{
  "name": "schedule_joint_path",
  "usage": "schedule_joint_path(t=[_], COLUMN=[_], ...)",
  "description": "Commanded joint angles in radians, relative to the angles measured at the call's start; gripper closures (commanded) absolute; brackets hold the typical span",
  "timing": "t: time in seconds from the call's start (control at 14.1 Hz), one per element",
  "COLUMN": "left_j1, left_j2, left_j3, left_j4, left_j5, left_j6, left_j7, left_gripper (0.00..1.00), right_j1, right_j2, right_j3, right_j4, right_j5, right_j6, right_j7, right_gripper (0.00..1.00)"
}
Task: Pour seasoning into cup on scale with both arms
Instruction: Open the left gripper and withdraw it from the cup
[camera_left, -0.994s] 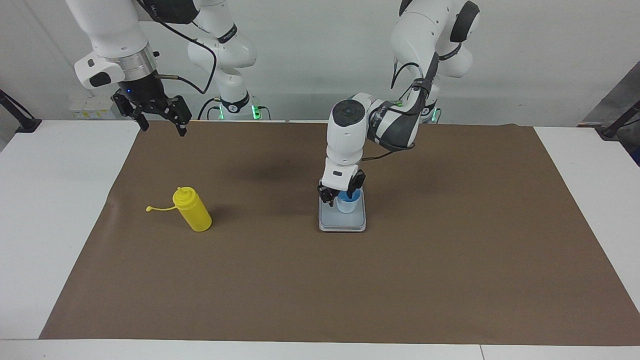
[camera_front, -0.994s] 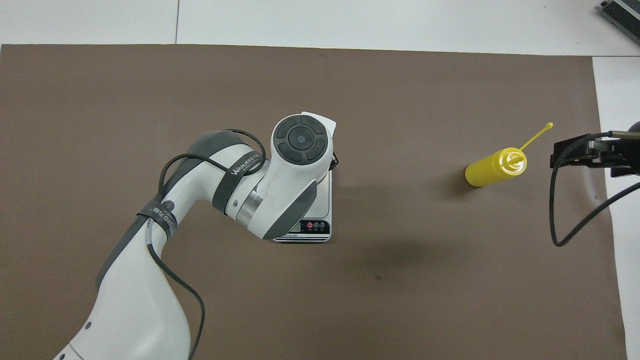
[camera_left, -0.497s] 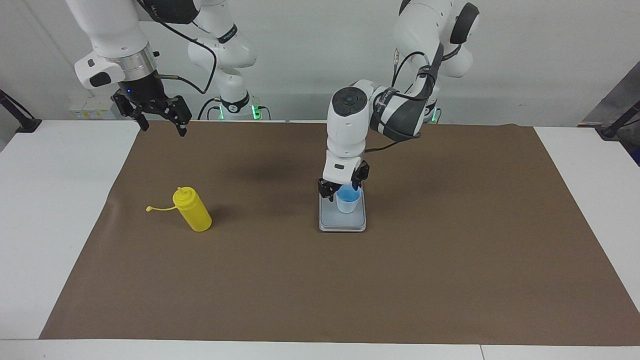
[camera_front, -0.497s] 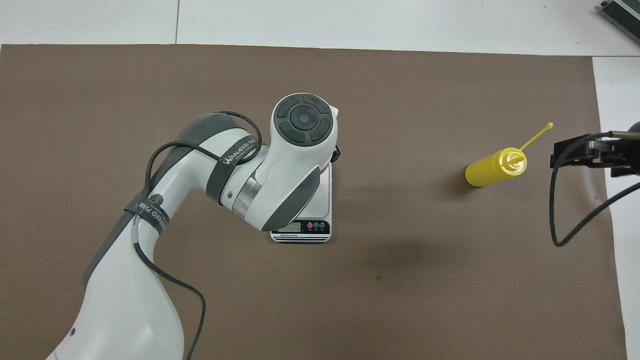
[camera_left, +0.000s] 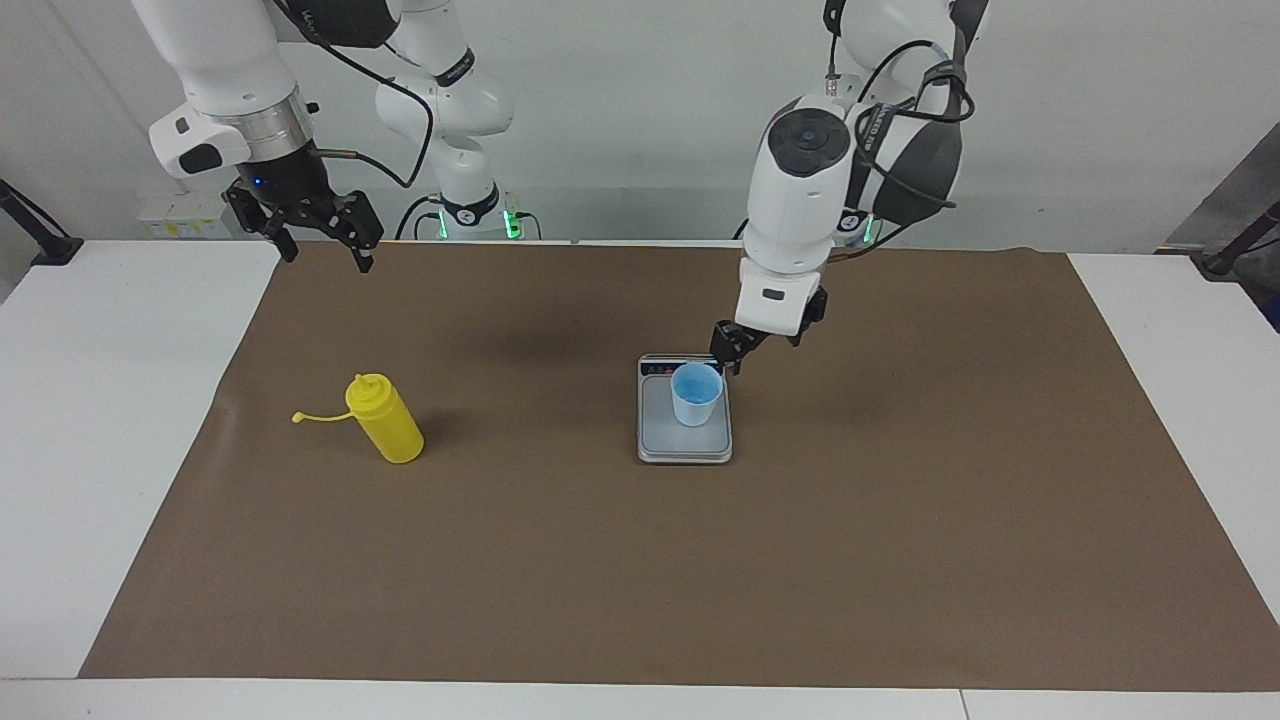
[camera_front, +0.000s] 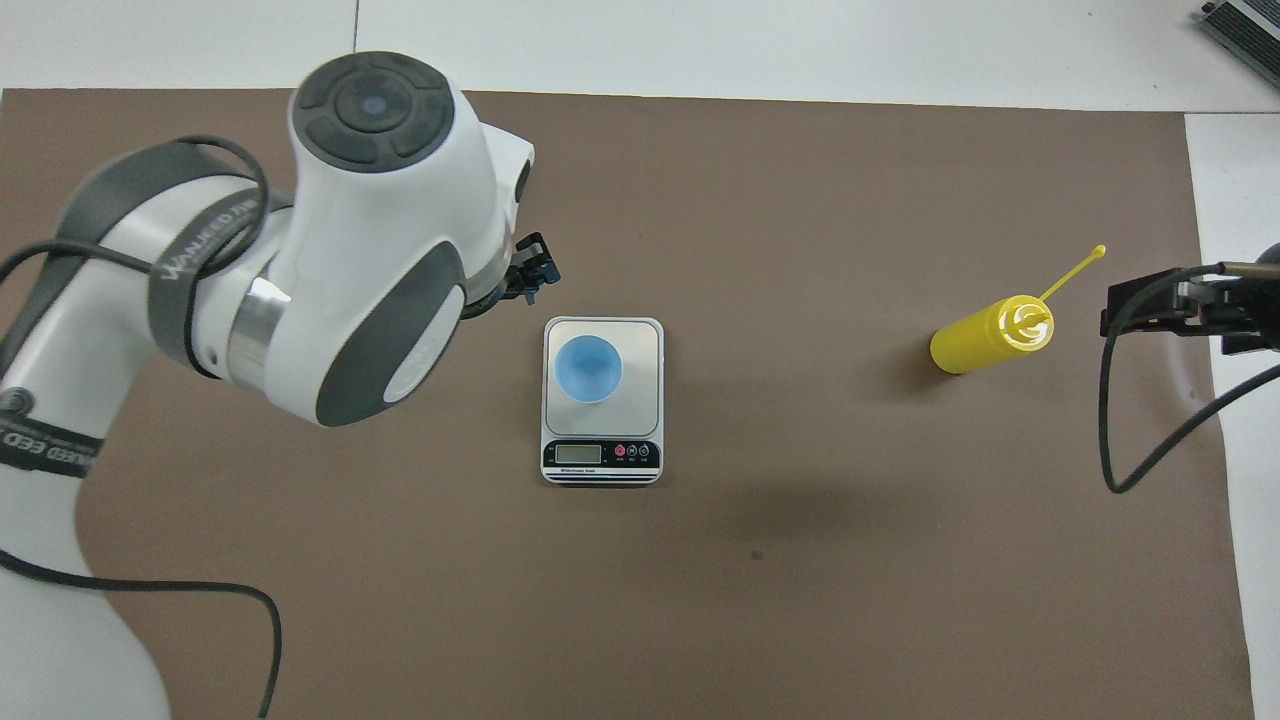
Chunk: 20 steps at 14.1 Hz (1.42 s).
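Observation:
The light-blue cup (camera_left: 696, 393) (camera_front: 587, 368) stands upright on the scale (camera_left: 660, 428) (camera_front: 640, 345), with nothing touching it. The scale's display strip (camera_front: 600, 455) faces the robots. My left gripper (camera_left: 760, 350) (camera_front: 535, 272) hangs open and empty above the mat, just off the scale's corner on the left arm's side. The yellow seasoning bottle (camera_left: 385, 420) (camera_front: 985, 335) stands on the mat toward the right arm's end, its cap strap (camera_left: 320, 415) sticking out sideways. My right gripper (camera_left: 328, 256) (camera_front: 1150, 300) waits open over the mat's edge, apart from the bottle.
A brown mat (camera_left: 700, 580) covers most of the white table (camera_left: 100, 450). Black clamp arms (camera_left: 40, 240) stand at the table's corners near the robots. A dark device (camera_front: 1245, 25) lies at the corner farthest from the robots, at the right arm's end.
My left gripper opened around the cup, let it go, then rose and swung off toward the left arm's end. The cup stayed on the scale. The right arm has not moved.

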Motion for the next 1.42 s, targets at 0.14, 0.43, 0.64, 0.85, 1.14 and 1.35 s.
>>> schedule_joint_path(t=[0.14, 0.43, 0.64, 0.85, 1.14, 1.35], left_j1=[0.212, 0.358, 0.418, 0.449, 0.452, 0.446], left_j2=[-0.101, -0.166, -0.197, -0.256, -0.287, -0.289], left_j3=[-0.007, 0.0, -0.003, -0.003, 0.003, 0.0], left_j4=[0.011, 0.005, -0.051, -0.175, -0.231, -0.228], left_j5=[-0.042, -0.033, -0.034, -0.034, -0.034, -0.034], left_j6=[-0.111, -0.15, -0.113, -0.076, -0.066, -0.064], left_j7=[0.325, 0.591, 0.705, 0.713, 0.705, 0.694], left_gripper=[0.01, 0.0, 0.0, 0.0, 0.0, 0.0], right_j1=[-0.011, -0.057, -0.085, -0.129, -0.177, -0.206], right_j2=[-0.025, -0.045, -0.07, -0.096, -0.113, -0.114], right_j3=[0.003, -0.001, -0.001, -0.001, -0.001, -0.003], right_j4=[-0.038, -0.104, -0.17, -0.265, -0.362, -0.431], right_j5=[0.012, 0.067, 0.085, 0.138, 0.193, 0.268], right_j6=[0.017, 0.096, 0.161, 0.253, 0.373, 0.445], right_j7=[-0.09, -0.187, -0.274, -0.396, -0.593, -0.699], right_gripper=[0.0, 0.0, 0.0, 0.0, 0.0, 0.0])
